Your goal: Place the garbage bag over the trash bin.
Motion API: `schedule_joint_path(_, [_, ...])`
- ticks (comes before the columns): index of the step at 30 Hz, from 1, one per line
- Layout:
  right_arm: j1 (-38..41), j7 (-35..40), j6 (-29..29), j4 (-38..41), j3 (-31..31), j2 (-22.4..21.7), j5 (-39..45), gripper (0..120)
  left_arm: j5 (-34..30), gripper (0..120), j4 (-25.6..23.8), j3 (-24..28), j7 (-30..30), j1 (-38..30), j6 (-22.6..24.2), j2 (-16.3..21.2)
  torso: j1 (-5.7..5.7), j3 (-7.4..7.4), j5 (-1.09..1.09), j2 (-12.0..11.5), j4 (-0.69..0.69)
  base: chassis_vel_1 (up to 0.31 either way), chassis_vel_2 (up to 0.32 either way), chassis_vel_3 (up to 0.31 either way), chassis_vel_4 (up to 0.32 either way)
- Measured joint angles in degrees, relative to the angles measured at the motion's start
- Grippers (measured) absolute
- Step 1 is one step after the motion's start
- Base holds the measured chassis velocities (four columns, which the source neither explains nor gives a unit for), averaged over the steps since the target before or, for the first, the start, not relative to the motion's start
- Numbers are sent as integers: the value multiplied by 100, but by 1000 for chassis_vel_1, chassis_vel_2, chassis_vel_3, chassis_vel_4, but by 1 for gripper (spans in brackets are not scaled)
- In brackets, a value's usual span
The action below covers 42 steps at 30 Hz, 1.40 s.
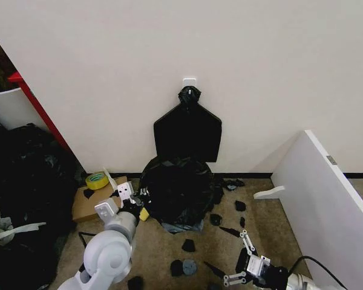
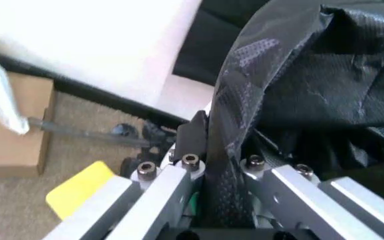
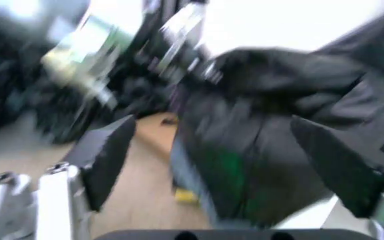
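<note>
The garbage bag (image 1: pixel 176 192), glossy and black, is draped in a mound against the wall, and the trash bin is hidden under it. My left gripper (image 1: pixel 130 197) is at the bag's left edge. In the left wrist view it (image 2: pixel 222 161) is shut on a strip of the garbage bag (image 2: pixel 312 85), which runs up between its fingers. My right gripper (image 1: pixel 244 263) hovers high over the floor, to the right of the bag and nearer to me, and it is open. In the right wrist view its fingers (image 3: pixel 108 152) stand wide apart, with the garbage bag (image 3: pixel 272 135) beyond them.
A flat fan-shaped black bag (image 1: pixel 187 130) hangs from a wall hook above the mound. A yellow tape roll (image 1: pixel 97 180) lies on cardboard (image 1: pixel 88 205) at left. Black scraps (image 1: pixel 188 245) litter the floor. A white board (image 1: pixel 327 199) leans at right, and dark bags (image 1: pixel 24 181) pile at left.
</note>
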Motion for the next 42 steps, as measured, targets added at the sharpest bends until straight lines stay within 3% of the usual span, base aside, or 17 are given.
schedule_joint_path(4, [-48, 926, -945, 755, -238, 11, 407, 66, 1019, 2, 144, 173, 428, 193, -434, -31, 0, 0, 0, 0, 2, 0, 0, 0, 0])
schedule_joint_path(5, [-15, 1351, -1432, 1017, -337, 1, 606, 61, 1409, 2, 193, 221, 545, 257, -579, -37, 0, 0, -1, 0, 2, 0, 0, 0, 0])
schedule_joint_path(7, [16, 1581, -1709, 1140, -387, -8, 740, 58, 1598, 2, 217, 243, 592, 291, -643, -39, 0, 0, -1, 0, 1, 0, 0, 0, 0])
schedule_joint_path(10, [348, 2634, -3134, 1549, -647, -82, 1583, 45, 2248, 2, 246, 338, 728, 435, -870, -50, 0, 0, -2, 0, 2, 0, 0, 0, 0])
schedule_joint_path(13, [883, 3196, -3903, 1588, -1000, -125, 1560, 33, 2764, 1, 250, 474, 840, 513, -1103, -80, 0, 0, 2, 0, 2, 0, 0, 0, 0])
schedule_joint_path(15, [1079, 3306, -4093, 1590, -1150, -141, 1521, 28, 2915, 1, 250, 559, 888, 532, -1181, -86, 0, 0, 0, 0, 3, 0, 0, 0, 0])
schedule_joint_path(20, [2078, 4329, -5368, 1590, -1936, -29, 2256, 7, 3382, 1, 230, 812, 1023, 583, -1356, -113, 0, 0, 1, 0, 1, 0, 0, 0, 0])
schedule_joint_path(23, [2538, 4948, -5785, 1550, -2246, 94, 2829, 0, 3506, 1, 212, 843, 1051, 622, -1393, -123, 0, 0, -1, 0, 2, 0, 0, 0, 0])
schedule_joint_path(26, [3141, 5547, -6145, 1371, -2657, 281, 3478, 0, 3697, 1, 191, 854, 1072, 648, -1423, -130, 0, 0, 0, 0, 3, 0, 0, 0, 0])
schedule_joint_path(31, [3644, 6043, -6390, 1153, -3166, 570, 3849, 0, 3833, 1, 189, 887, 1077, 666, -1424, -195, 0, 0, 0, 0, 3, 0, 0, 0, 0])
schedule_joint_path(42, [4007, 6292, -6417, 183, -3587, 1102, 3231, 0, 3879, 1, 25, 908, 1194, 841, -1435, -169, 0, 0, 0, 0, 2, 0, 0, 0, 0])
